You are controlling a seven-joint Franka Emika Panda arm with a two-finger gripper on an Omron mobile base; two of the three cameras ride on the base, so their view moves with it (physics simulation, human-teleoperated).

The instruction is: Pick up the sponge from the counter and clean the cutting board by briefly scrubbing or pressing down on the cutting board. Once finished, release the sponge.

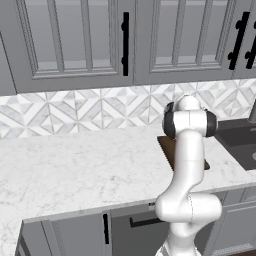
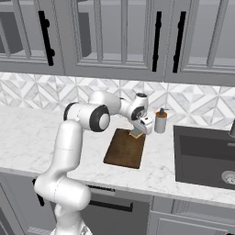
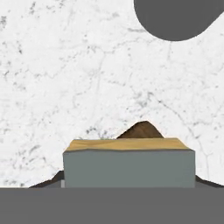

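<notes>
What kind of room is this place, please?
A kitchen, rendered in simulation: a white marble counter under grey cabinets, a dark sink set into it, and a wooden cutting board on top.

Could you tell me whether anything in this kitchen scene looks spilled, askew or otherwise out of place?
Nothing stands out. The cutting board lies flat on the counter, the sponge sits at the gripper over the board's far end, and a small dispenser stands upright near the sink.
</notes>
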